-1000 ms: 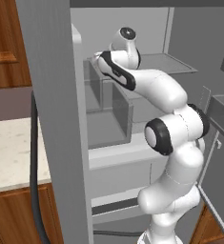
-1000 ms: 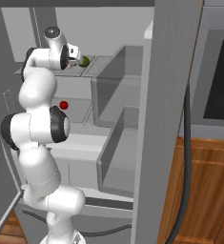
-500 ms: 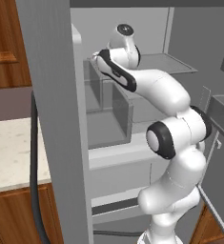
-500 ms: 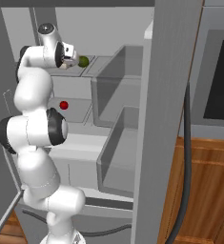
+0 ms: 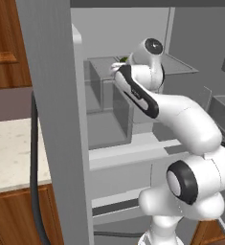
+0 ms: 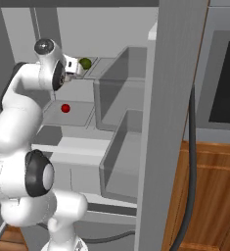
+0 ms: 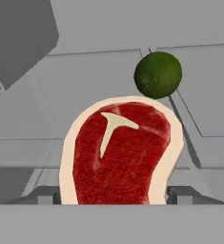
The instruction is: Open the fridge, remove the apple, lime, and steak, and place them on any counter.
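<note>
The fridge (image 6: pixel 175 98) stands open, arm reaching onto its upper shelf. The steak (image 7: pixel 120 152) stands between the fingers (image 7: pixel 118 198), apparently held. The lime (image 7: pixel 158 75) lies at its one o'clock; the apple (image 6: pixel 65 108) rests a shelf lower.

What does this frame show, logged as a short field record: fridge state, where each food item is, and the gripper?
fridge: doors open, shelves and door bins exposed
steak: directly ahead of the hand camera, between the finger tips; contact cannot be told
lime: on the upper shelf, just beyond the steak
apple: on the lower shelf, apart from the arm
gripper: reached in at upper shelf level beside the lime; jaw state cannot be told
counter: left of the fridge
</note>
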Robot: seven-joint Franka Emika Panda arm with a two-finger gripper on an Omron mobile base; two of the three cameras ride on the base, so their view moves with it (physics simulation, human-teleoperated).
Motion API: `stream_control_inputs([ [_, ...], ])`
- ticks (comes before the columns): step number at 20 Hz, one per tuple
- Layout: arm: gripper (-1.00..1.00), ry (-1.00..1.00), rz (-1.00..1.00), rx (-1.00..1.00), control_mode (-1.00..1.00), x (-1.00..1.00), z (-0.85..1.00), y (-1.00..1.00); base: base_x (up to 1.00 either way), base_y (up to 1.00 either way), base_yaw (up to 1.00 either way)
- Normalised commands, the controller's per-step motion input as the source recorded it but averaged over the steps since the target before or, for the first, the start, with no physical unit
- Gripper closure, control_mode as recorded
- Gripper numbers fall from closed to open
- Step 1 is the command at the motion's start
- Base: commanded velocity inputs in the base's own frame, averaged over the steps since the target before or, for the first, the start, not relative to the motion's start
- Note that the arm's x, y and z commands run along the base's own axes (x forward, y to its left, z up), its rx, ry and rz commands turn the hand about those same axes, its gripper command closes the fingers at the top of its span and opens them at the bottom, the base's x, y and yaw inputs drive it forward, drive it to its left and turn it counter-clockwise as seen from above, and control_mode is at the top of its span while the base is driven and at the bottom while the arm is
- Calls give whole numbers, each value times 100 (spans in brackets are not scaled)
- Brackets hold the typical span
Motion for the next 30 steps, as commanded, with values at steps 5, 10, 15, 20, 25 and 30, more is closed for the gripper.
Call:
stream_control_inputs([
  [5,100,-2,0,0,-100,-100,0,-25,0,0,0],
  [10,100,4,0,-4,-100,-100,-5,-20,0,0,0],
  [15,100,11,0,-10,-100,-100,-9,-15,0,0,0],
  [20,100,33,0,-18,-100,-93,-62,-1,0,0,0],
  [25,100,6,0,-4,100,-16,-14,0,-79,-14,0],
  [30,100,0,0,0,100,0,0,0,-100,-36,9],
])
